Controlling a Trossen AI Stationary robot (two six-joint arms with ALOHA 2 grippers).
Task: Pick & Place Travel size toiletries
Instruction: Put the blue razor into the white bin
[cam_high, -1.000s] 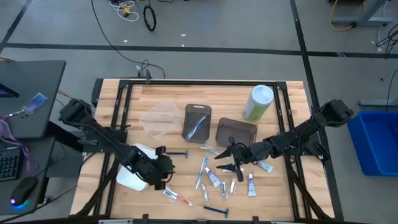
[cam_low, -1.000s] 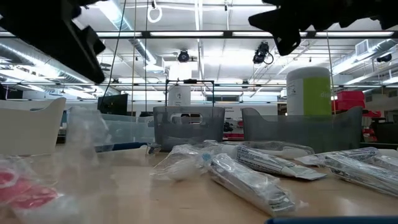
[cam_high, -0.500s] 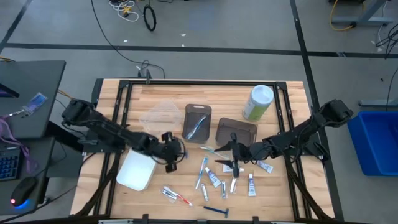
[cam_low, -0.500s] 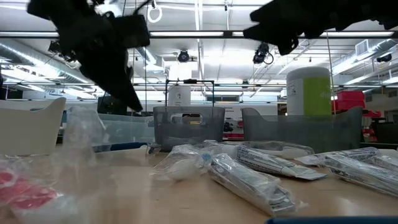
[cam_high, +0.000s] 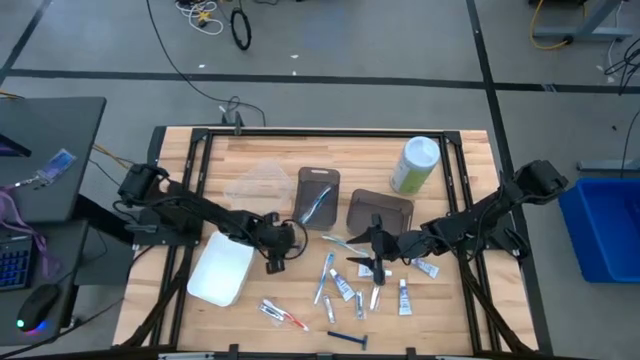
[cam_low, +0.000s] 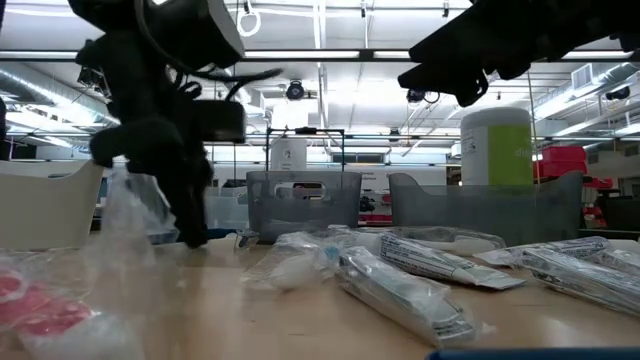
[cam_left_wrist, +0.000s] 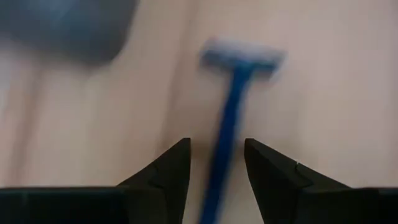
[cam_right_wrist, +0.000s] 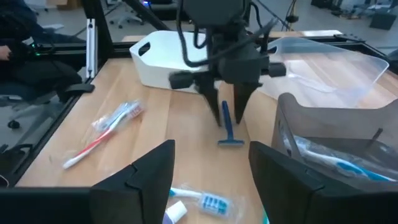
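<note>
the left claw (cam_high: 277, 258) is down at the bench (cam_high: 250, 150), its fingers (cam_left_wrist: 168, 171) set narrow on either side of a blue razor's (cam_left_wrist: 231, 118) handle; whether they press it cannot be told. the razor (cam_right_wrist: 227, 127) lies flat between the white tray (cam_high: 222, 270) and the dark bins (cam_high: 318, 196), head pointing away from the claw. the right claw (cam_high: 377, 262) hangs half open above the scattered tubes (cam_high: 342, 285) and toothbrushes near the middle of the bench. one toothbrush (cam_high: 318, 205) lies in the left bin. a red-and-white toothbrush (cam_right_wrist: 102, 130) sits apart near the front edge. a green canister (cam_high: 414, 165) stands at the back
</note>
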